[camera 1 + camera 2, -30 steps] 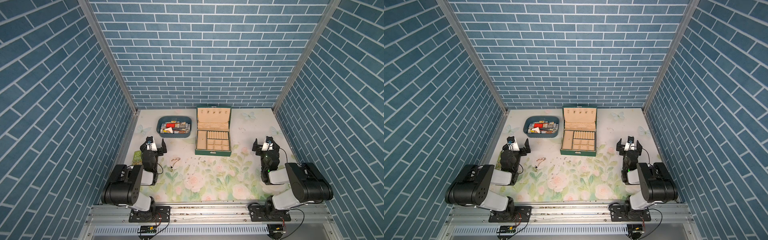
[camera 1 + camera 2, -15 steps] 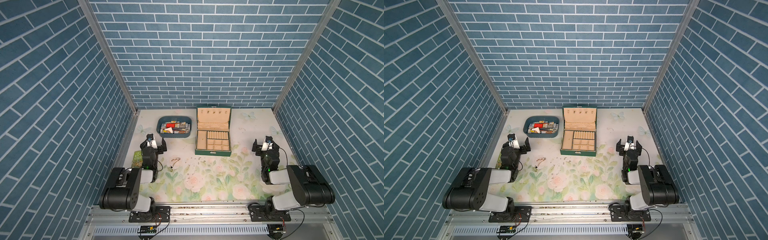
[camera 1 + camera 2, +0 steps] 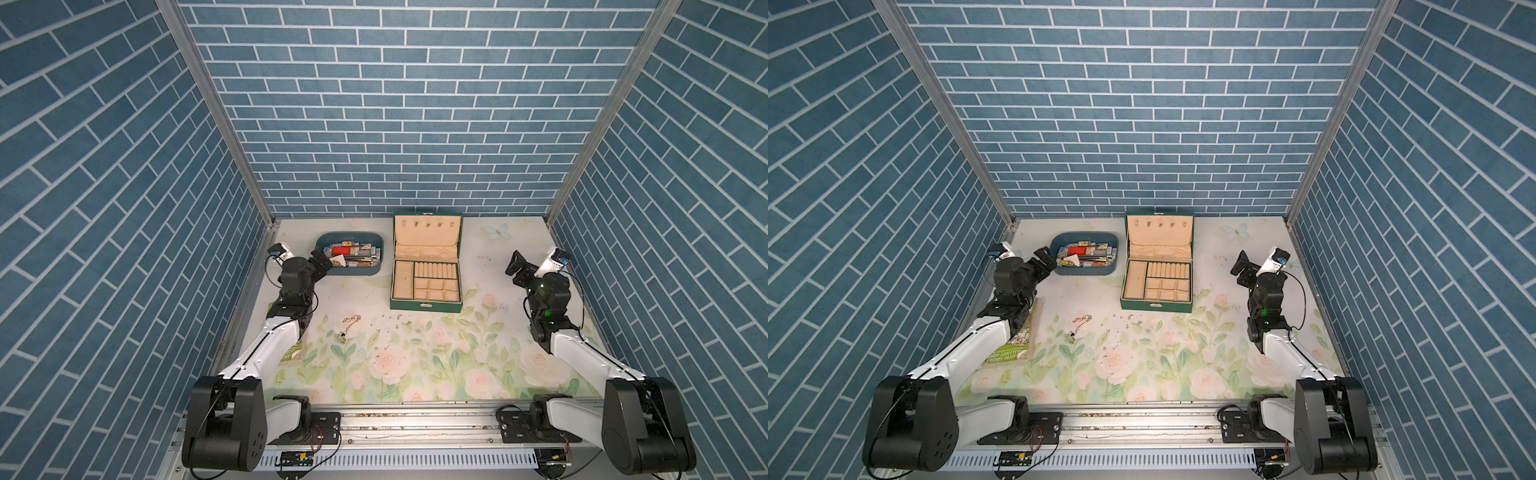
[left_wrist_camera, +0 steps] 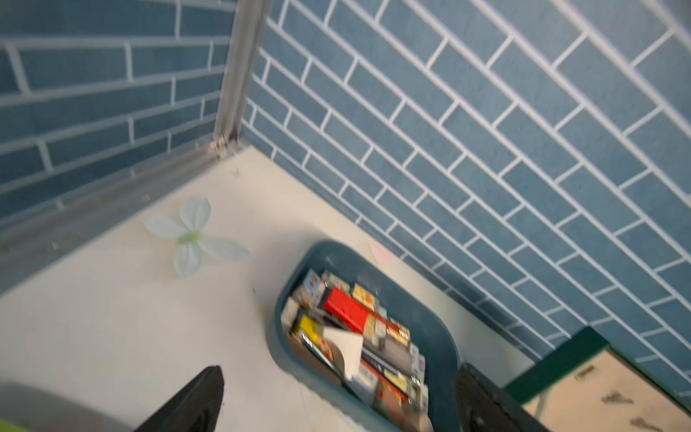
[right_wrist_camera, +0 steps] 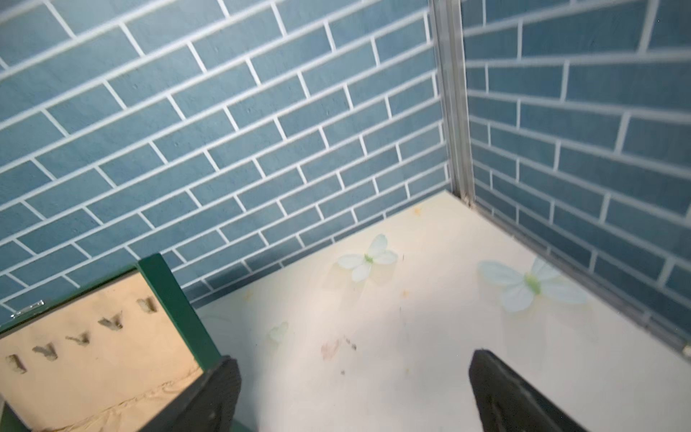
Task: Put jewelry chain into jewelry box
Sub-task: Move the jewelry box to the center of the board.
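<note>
- While my left gripper [image 3: 322,262] hovers wide open and empty at the edge of the blue tub [image 3: 348,272], the jewelry chain [image 3: 350,324] lies untouched on the floral table mat [image 3: 415,374].
- Curled loosely, the chain rests in front of the tub, nearer my left arm than my right and well apart from both grippers. A small pendant-like piece sits at its near end.
- Near the back wall, just beside the tub, the dark green jewelry box [image 3: 426,305] stands open with its lid upright. Its beige lining shows a row of hooks in the lid, with ring rolls and square compartments below.
- Seen from my left wrist, my spread fingers [image 4: 202,396] frame the tub of mixed small items, and a corner of the box shows past one of them.
- My right gripper [image 3: 515,264] is raised over the right side of the mat, jaws fully apart and holding nothing.
- From my right wrist, my fingertips [image 5: 497,377] bracket bare mat printed with pale butterflies, and the box lid's edge shows beside one finger.
- A green book [image 3: 1011,349] lies under my left forearm at the mat's edge.
- Tiny dark specks [image 3: 388,328] dot the mat between chain and box.
</note>
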Controlling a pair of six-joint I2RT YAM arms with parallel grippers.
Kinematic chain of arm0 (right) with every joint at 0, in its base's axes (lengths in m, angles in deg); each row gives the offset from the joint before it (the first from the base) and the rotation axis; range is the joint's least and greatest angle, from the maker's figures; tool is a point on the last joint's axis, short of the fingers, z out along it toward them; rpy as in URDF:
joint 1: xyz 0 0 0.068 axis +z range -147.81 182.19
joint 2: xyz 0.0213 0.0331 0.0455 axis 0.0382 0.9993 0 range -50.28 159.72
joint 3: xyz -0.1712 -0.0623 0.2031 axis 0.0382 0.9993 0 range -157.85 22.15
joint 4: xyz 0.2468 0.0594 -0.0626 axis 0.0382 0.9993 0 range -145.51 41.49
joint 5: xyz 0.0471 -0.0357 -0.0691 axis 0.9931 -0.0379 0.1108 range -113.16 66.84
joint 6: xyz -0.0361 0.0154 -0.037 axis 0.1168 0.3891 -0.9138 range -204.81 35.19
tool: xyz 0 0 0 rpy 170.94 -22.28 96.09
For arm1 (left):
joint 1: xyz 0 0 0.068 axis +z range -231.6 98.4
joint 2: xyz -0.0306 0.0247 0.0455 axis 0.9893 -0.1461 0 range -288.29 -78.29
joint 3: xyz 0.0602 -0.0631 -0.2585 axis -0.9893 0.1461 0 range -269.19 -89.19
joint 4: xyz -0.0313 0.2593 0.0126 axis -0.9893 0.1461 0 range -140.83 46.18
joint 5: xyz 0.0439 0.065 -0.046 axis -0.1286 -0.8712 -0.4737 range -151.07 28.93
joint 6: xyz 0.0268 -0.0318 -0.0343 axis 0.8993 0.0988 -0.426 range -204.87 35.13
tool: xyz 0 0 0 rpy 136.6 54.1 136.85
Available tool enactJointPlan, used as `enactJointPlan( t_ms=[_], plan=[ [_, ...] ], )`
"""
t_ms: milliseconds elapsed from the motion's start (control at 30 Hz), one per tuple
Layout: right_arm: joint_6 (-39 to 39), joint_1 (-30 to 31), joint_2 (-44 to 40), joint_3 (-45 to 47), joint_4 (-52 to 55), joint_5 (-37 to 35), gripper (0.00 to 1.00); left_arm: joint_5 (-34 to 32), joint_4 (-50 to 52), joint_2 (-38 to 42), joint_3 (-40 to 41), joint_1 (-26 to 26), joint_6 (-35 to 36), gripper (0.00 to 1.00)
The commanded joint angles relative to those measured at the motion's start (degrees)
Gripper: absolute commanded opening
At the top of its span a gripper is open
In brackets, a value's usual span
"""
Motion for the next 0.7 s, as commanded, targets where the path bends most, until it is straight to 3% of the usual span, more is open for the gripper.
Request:
enactJointPlan(
  t_ms=[0,267,500,667],
  plan=[
    [9.15,2.18,4.13,-4.24,15.40,1.04,1.00,2.78,8.67,-0.68,-0.60,-5.74,-4.88,1.00],
    [8.82,6.63,8.59,-0.75,10.70,11.55,0.97,11.36,10.01,-9.42,-5.29,-15.67,-0.42,1.00],
    [10.57,10.66,16.14,-3.31,5.89,17.69,0.84,17.79,4.37,-16.49,-7.61,-16.62,-0.62,0.99],
    [11.17,12.52,21.13,-5.67,2.47,21.60,0.74,23.05,0.74,-21.99,-9.09,-17.21,-1.02,0.93]
  ],
)
